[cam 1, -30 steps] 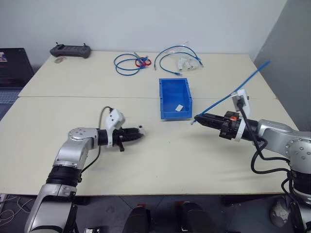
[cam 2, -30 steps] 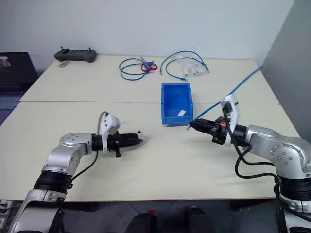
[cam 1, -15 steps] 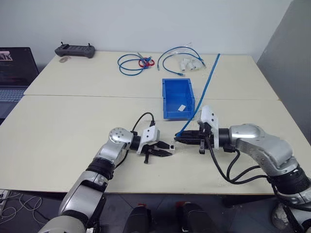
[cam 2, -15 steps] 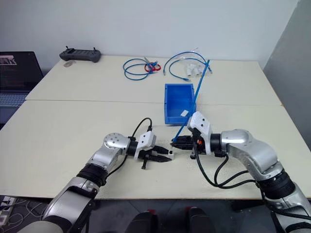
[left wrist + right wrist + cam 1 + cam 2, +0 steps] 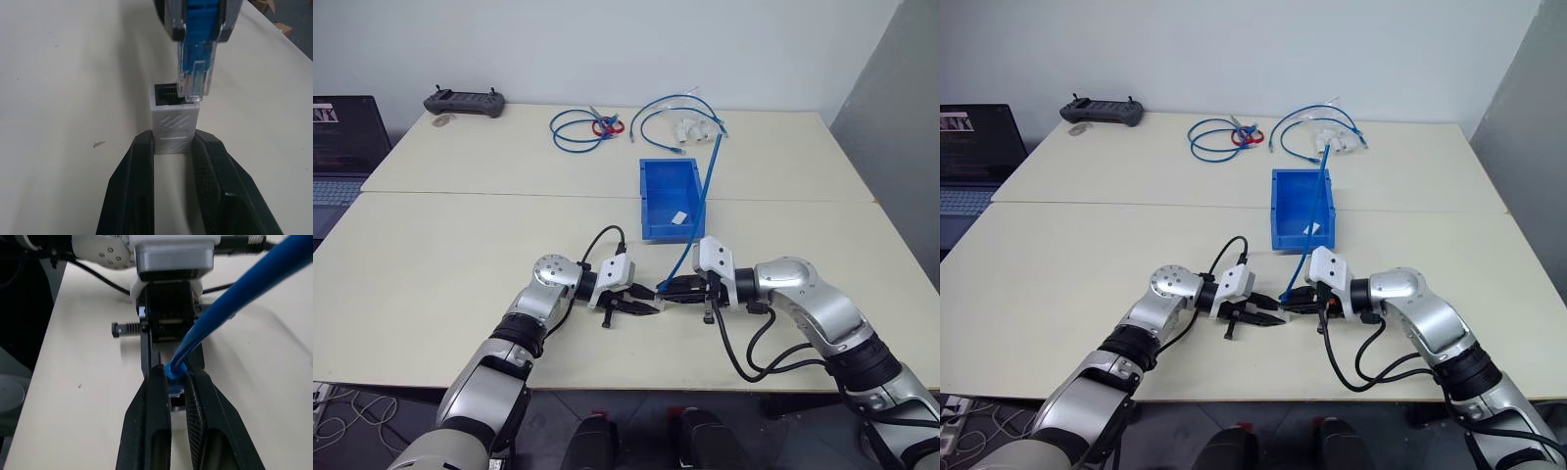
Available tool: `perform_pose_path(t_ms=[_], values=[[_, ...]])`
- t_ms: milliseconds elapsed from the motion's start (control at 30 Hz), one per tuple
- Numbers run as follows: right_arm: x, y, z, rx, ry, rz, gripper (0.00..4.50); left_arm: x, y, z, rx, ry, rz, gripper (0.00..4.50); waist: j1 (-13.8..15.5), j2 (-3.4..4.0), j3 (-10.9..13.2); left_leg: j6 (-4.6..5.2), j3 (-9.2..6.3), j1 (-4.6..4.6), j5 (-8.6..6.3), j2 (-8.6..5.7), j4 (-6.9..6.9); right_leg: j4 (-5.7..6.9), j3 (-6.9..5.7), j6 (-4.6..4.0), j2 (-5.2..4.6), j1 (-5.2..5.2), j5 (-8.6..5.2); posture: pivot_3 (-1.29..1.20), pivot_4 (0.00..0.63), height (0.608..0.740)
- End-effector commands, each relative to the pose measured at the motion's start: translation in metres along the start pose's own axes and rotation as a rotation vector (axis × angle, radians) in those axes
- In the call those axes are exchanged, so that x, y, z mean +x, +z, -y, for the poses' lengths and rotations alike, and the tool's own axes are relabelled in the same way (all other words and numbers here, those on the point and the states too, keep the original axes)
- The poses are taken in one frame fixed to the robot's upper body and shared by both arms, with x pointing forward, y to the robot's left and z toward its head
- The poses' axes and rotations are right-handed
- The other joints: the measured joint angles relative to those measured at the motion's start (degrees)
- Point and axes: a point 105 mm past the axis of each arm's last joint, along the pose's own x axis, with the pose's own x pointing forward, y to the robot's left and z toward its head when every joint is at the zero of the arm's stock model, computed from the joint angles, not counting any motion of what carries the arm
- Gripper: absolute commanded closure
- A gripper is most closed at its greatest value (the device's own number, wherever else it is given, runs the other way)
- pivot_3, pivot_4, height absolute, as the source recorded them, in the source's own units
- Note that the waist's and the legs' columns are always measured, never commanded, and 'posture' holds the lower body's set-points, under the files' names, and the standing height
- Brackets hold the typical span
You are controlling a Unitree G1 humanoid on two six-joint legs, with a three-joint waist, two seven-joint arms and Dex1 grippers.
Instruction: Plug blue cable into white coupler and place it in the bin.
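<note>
Table [image 5: 431, 255]: big and pale, under both hands.
Black controller [image 5: 460, 100]: far past the hands, at the back left corner.
Looped blue cables [image 5: 578, 128]: far beyond the hands.
Laptop [image 5: 337, 132]: off to the left.

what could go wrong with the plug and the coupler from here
In the left wrist view the clear plug sits off to one side of the white coupler's socket, so pushing now may jam it on the rim. The left claw grips only the coupler's back end, so it could twist. The blue cable arcs over the bin and may snag.
</note>
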Motion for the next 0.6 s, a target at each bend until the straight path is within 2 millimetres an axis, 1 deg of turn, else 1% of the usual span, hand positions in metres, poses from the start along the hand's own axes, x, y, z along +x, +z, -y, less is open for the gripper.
perform_pose_path(t_ms=[33, 300, 467, 533, 600], values=[[0.0, -0.011, 0.0, -0.019, 0.009, -0.037, 4.36, 0.002, -0.009, 0.009, -0.024, -0.029, -0.032, 3.76, 0.0, 0.0, 0.0, 0.0, -0.01, 0.01, 0.0, 0.01, 0.0, 0.0, -0.01, 0.0, 0.0, 0.0, 0.0, 0.0, 0.15, 0.74], [-0.003, -0.017, 0.009, -0.042, 0.007, -0.062, 4.36, 0.001, -0.01, 0.012, -0.031, -0.025, -0.034, 3.76, -0.1, 0.01, -0.1, 0.0, 0.0, 0.08, 0.0, 0.07, 0.0, 0.02, 0.0, -0.01, 0.0, 0.03, 0.0, 0.0, 0.15, 0.74], [-0.006, -0.011, 0.019, -0.045, 0.002, -0.06, 4.36, -0.001, -0.011, 0.012, -0.029, -0.025, -0.041, 3.76, -0.1, 0.0, -0.1, 0.0, 0.01, 0.09, 0.0, 0.07, 0.0, 0.03, 0.01, -0.03, 0.0, 0.03, 0.02, 0.0, 0.15, 0.74], [-0.006, -0.008, 0.021, -0.038, 0.004, -0.054, 4.36, 0.0, -0.011, 0.012, -0.029, -0.026, -0.042, 3.76, -0.1, 0.01, -0.1, 0.0, 0.0, 0.08, 0.0, 0.07, 0.0, 0.04, 0.0, -0.29, 0.0, 0.02, 0.16, 0.0, 0.15, 0.74], [-0.005, -0.004, 0.022, -0.028, 0.011, -0.044, 4.36, 0.0, -0.011, 0.012, -0.026, -0.024, -0.042, 3.76, -0.1, 0.01, -0.1, 0.0, 0.0, 0.08, 0.0, 0.07, -0.01, 0.04, 0.0, -0.3, 0.0, 0.02, 0.17, 0.0, 0.15, 0.74]])
